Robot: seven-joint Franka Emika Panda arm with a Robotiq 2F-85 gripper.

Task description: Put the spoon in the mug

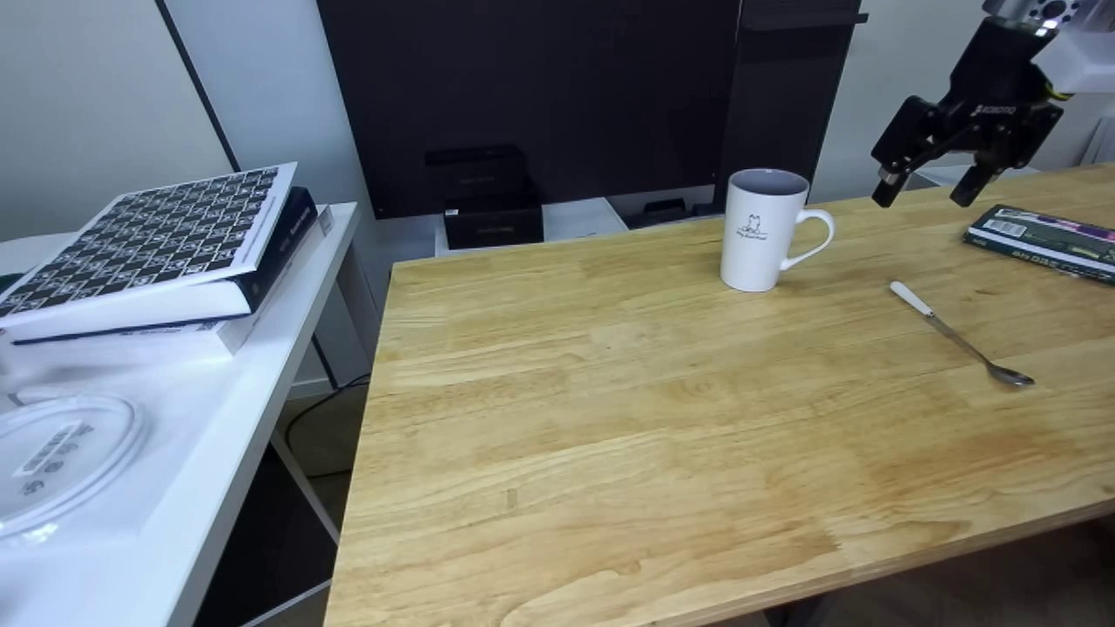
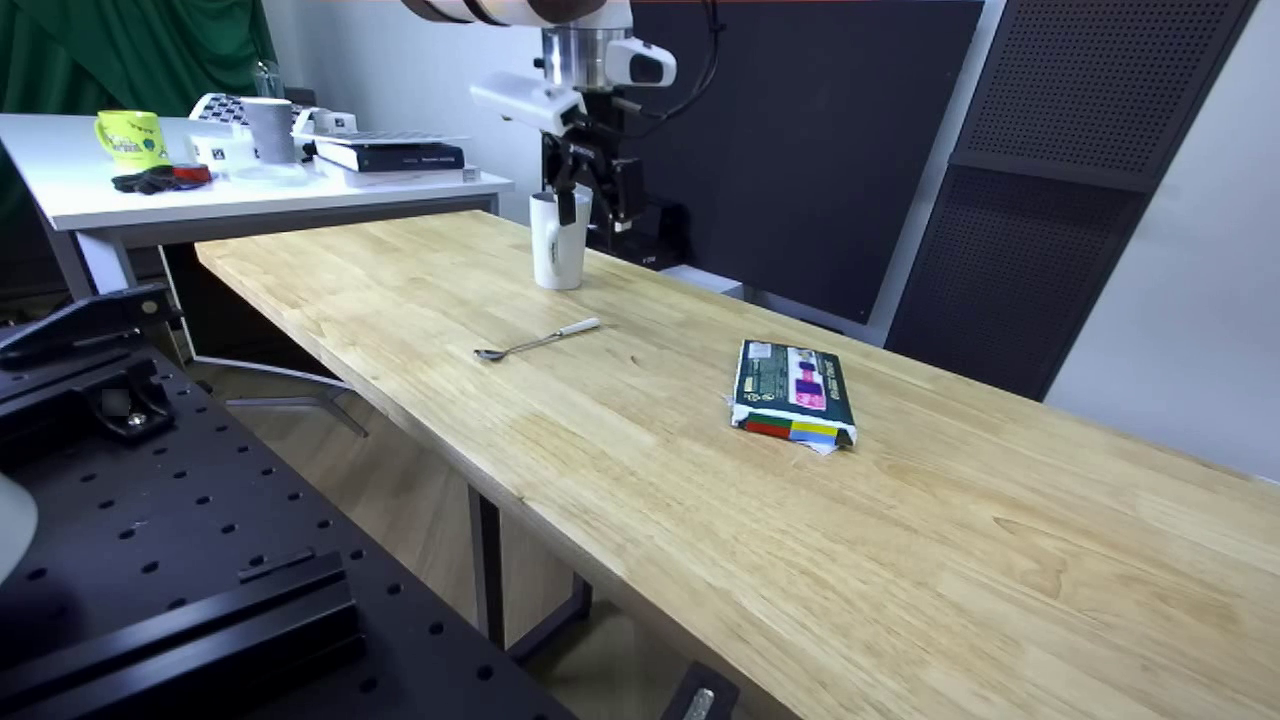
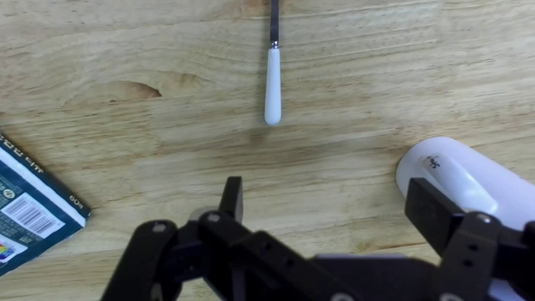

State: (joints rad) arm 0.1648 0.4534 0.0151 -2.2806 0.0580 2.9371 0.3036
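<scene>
The spoon lies flat on the wooden table, with a white handle and a thin metal shaft and bowl. It shows in both exterior views (image 1: 958, 340) (image 2: 548, 339). In the wrist view its white handle (image 3: 273, 88) is at top centre; its bowl is out of frame. The white mug stands upright near the table's back edge in both exterior views (image 1: 760, 235) (image 2: 556, 250). The mug is at right in the wrist view (image 3: 480, 169), partly hidden by a finger. My gripper (image 1: 925, 192) (image 2: 595, 213) (image 3: 324, 186) is open and empty, above the table, apart from the spoon.
A dark green flat packet lies on the table (image 1: 1045, 239) (image 2: 795, 385) and shows at left in the wrist view (image 3: 33, 217). A white side table (image 1: 296, 287) bears stacked books (image 1: 165, 252). A black panel (image 1: 557, 96) stands behind the table.
</scene>
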